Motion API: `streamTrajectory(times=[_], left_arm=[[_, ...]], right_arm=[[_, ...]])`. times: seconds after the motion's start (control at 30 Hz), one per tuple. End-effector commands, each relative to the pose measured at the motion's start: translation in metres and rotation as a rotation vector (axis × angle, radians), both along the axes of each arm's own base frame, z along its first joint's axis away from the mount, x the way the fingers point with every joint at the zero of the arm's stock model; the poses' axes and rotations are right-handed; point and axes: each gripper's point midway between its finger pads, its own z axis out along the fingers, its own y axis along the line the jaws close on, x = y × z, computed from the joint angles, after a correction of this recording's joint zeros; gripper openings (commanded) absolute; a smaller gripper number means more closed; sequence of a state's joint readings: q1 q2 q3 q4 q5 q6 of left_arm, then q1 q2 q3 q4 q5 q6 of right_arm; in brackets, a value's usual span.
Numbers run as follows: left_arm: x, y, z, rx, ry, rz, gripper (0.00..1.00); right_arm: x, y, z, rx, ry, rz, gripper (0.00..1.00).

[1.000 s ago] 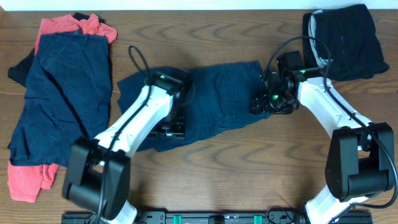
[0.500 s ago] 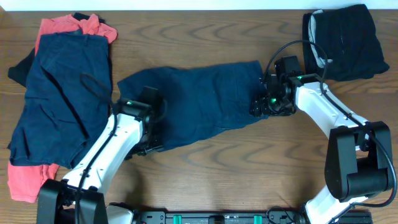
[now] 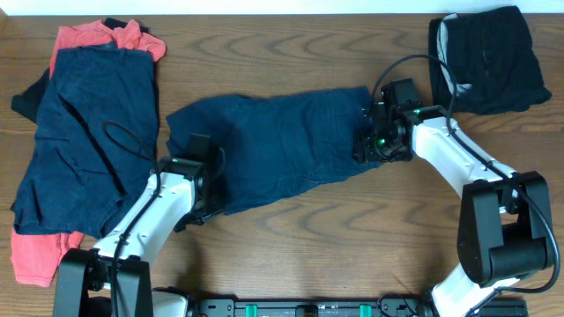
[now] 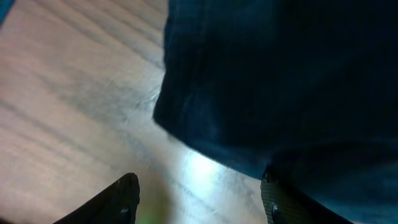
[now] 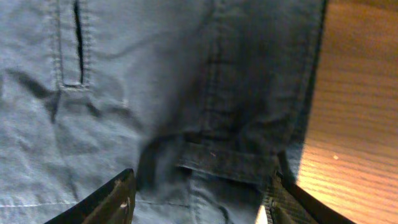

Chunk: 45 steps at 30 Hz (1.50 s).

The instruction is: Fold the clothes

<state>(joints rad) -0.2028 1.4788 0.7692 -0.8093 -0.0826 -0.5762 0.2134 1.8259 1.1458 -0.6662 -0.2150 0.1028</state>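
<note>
A dark navy garment (image 3: 282, 141) lies spread across the middle of the table. My left gripper (image 3: 201, 207) is open at its lower left corner; in the left wrist view the fabric's edge (image 4: 261, 81) lies just ahead of the open jaws (image 4: 199, 205), above bare wood. My right gripper (image 3: 370, 145) is open at the garment's right end, jaws (image 5: 199, 205) spread over a seamed navy hem (image 5: 186, 112). A pile of navy (image 3: 88, 132) and coral-red clothes (image 3: 40, 251) lies at the left. A folded black piece with grey lining (image 3: 485, 57) lies at the back right.
The wooden table (image 3: 352, 246) shows bare at the front. A black cable (image 3: 123, 141) loops from the left arm over the left pile. The pile reaches close to the table's left edge.
My left arm has pulled back from the garment's middle to its lower left corner, uncovering the cloth. The right gripper has stayed at the right end.
</note>
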Motion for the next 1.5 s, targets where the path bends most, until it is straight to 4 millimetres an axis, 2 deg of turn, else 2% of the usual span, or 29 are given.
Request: streamTrajectory(times=[0.0, 0.17, 0.4, 0.67, 0.7, 0.73, 0.77, 0.8, 0.83, 0.97, 1.0, 1.2, 1.33, 1.47], left_arm=[[0.000, 0.004, -0.004, 0.013, -0.016, -0.017, 0.65], [0.007, 0.010, -0.004, 0.047, -0.048, -0.019, 0.64], [0.013, 0.012, -0.010, 0.066, -0.057, -0.019, 0.54], [0.016, 0.011, -0.028, 0.073, -0.021, -0.021, 0.53], [0.016, 0.011, -0.030, 0.073, -0.020, -0.021, 0.50], [0.016, 0.011, -0.031, 0.073, -0.018, -0.021, 0.40], [0.017, 0.012, -0.030, 0.077, -0.022, -0.021, 0.24], [0.018, 0.013, -0.030, 0.083, -0.025, -0.021, 0.12], [0.018, 0.013, -0.030, 0.086, -0.029, -0.021, 0.06], [0.022, 0.013, -0.028, 0.087, -0.043, -0.020, 0.06], [0.024, 0.013, -0.025, 0.087, -0.047, -0.020, 0.06], [0.043, 0.009, 0.008, 0.069, -0.144, -0.033, 0.06], [0.052, 0.007, 0.039, 0.052, -0.250, -0.051, 0.06], [0.050, 0.008, 0.067, 0.037, -0.341, -0.045, 0.06]], right_arm=[[-0.002, 0.005, -0.004, -0.005, 0.002, 0.010, 0.59], [-0.001, 0.005, -0.004, -0.005, 0.000, 0.010, 0.51], [-0.001, 0.005, -0.003, -0.004, -0.001, 0.010, 0.38], [0.001, 0.005, -0.003, -0.003, -0.007, 0.010, 0.39], [0.000, 0.005, -0.003, -0.003, -0.007, 0.010, 0.39], [0.001, 0.005, -0.003, -0.003, -0.007, 0.010, 0.38], [0.001, 0.005, -0.003, -0.003, -0.007, 0.010, 0.36], [0.001, 0.005, -0.003, -0.003, -0.007, 0.010, 0.33], [0.001, 0.005, -0.003, -0.003, -0.007, 0.010, 0.29], [0.001, 0.005, -0.003, -0.002, -0.008, 0.007, 0.04], [0.001, 0.005, -0.003, -0.001, -0.008, 0.002, 0.01], [0.008, 0.005, 0.011, 0.015, -0.039, -0.022, 0.01], [0.017, 0.002, 0.042, 0.032, -0.116, -0.032, 0.01], [0.019, -0.002, 0.078, 0.049, -0.197, -0.043, 0.01]])
